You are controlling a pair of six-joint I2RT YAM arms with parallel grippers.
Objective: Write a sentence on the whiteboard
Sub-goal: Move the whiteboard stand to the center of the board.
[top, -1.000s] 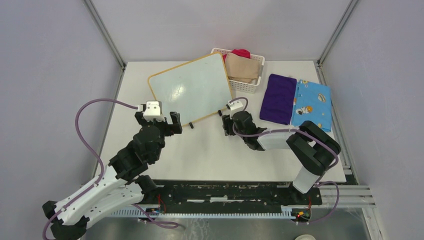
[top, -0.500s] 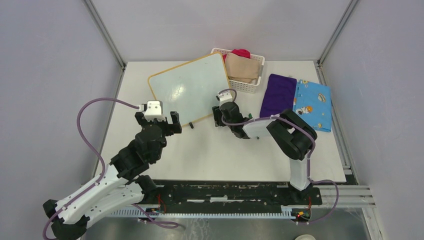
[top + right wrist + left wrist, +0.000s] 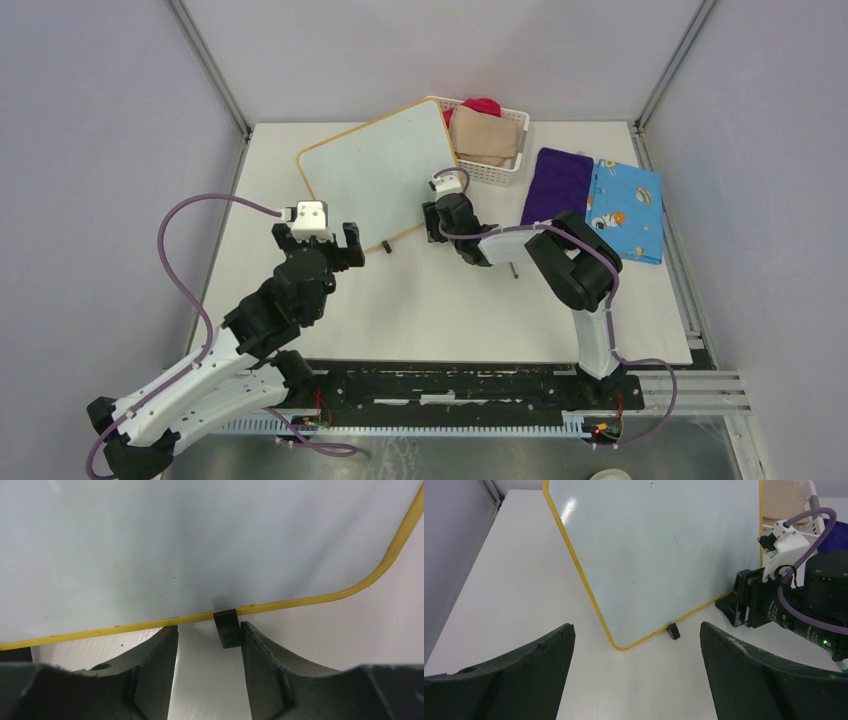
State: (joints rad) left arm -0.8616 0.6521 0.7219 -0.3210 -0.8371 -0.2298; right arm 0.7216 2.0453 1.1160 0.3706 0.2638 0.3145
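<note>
The whiteboard point(image 3: 375, 172) with its yellow frame stands tilted at the back middle of the table, its face blank; no sentence shows on it. In the right wrist view the board point(image 3: 200, 540) fills the top. My right gripper point(image 3: 432, 222) sits at its lower right edge. There my right gripper point(image 3: 207, 630) is open, with a black foot point(image 3: 228, 628) between its fingers, against the right one. My left gripper point(image 3: 316, 240) is wide open just in front of the board's lower left corner. In the left wrist view the gripper point(image 3: 636, 626) holds nothing; the other foot point(image 3: 673, 631) shows ahead.
A white slotted basket point(image 3: 497, 172) with beige and red cloth stands behind the board's right side. A folded purple cloth point(image 3: 555, 195) and a blue patterned cloth point(image 3: 625, 208) lie at the right. The right arm stretches across the table's middle right.
My right gripper has swung left and forward to the board's lower right edge, its jaws a little narrower around the foot. The left arm has stayed put.
</note>
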